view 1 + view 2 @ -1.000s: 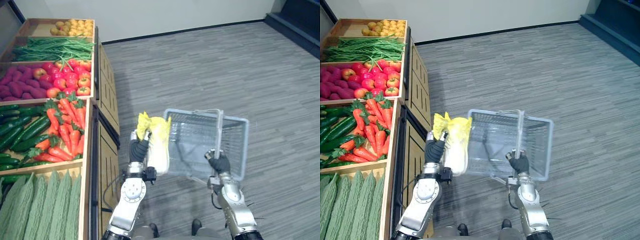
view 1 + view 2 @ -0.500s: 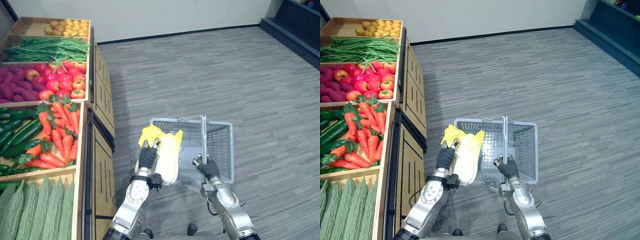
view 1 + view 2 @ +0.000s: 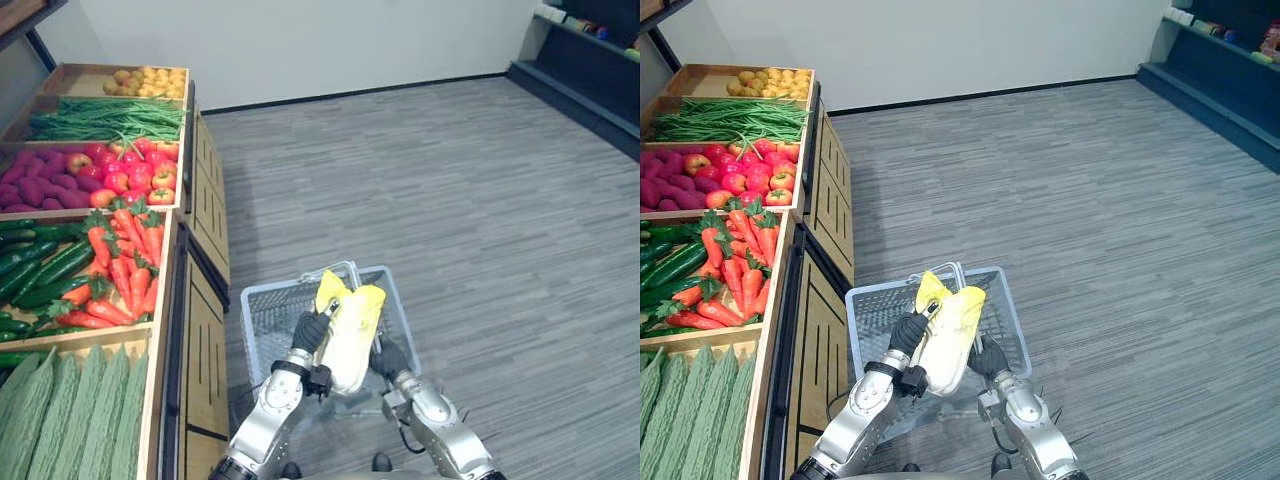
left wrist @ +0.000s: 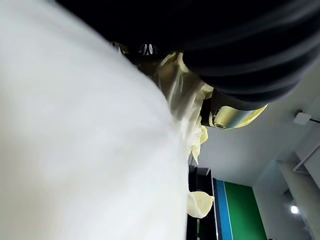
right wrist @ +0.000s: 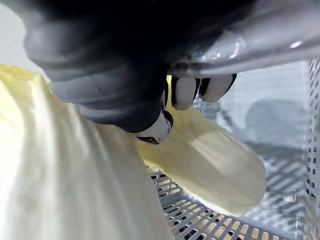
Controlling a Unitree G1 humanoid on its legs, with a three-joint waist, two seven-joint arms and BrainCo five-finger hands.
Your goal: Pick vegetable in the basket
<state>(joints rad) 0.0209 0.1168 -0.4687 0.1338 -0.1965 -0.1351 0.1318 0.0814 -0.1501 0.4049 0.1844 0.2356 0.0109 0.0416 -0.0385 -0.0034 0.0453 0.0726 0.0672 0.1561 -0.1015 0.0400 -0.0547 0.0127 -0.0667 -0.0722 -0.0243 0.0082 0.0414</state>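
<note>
Left hand point(image 3: 310, 330) grips the cabbage point(image 3: 352, 332) over the basket point(image 3: 260, 305) — right hand point(image 5: 105, 75) clasps its handle point(image 5: 260, 44); right wrist view shows mesh beneath leaves.

Head eyes look down on basket point(image 3: 262, 318); wrist cameras hug cabbage point(image 4: 75, 150)

We see a grey, plank-patterned floor point(image 3: 480, 200) running back to a plain white wall point(image 3: 300, 40) edged with black skirting point(image 3: 350, 92). On the left is a wooden stand point(image 3: 212, 215) with slanted bins and panelled sides. At the far right is a dark low shelf point(image 3: 600, 70). The light is even.
</note>
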